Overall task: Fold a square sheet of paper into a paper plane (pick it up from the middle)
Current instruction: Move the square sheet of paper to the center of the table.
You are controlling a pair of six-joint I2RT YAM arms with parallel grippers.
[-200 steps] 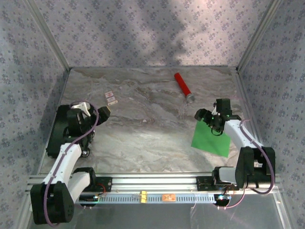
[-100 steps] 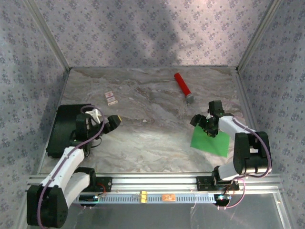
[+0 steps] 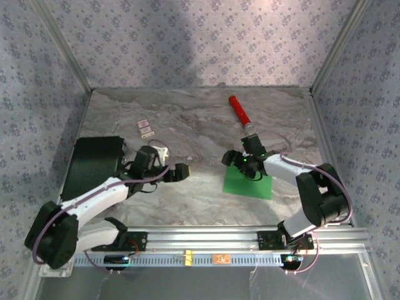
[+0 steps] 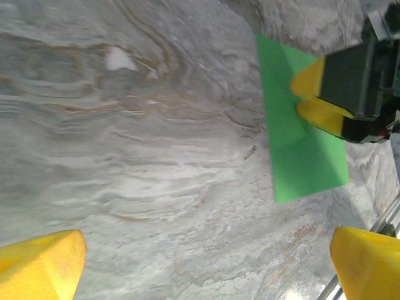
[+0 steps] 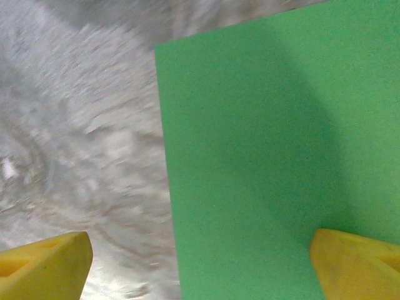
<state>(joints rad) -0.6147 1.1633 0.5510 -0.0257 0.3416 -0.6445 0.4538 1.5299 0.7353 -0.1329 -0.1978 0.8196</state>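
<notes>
Green paper (image 5: 250, 156) beneath wide-open right tool (image 5: 200, 265).

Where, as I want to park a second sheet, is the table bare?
Bare marble table lies between the small white label and the red cylinder, and between the left gripper and the near rail. Crowded: around the green paper under the right gripper, and by the black box.
</notes>
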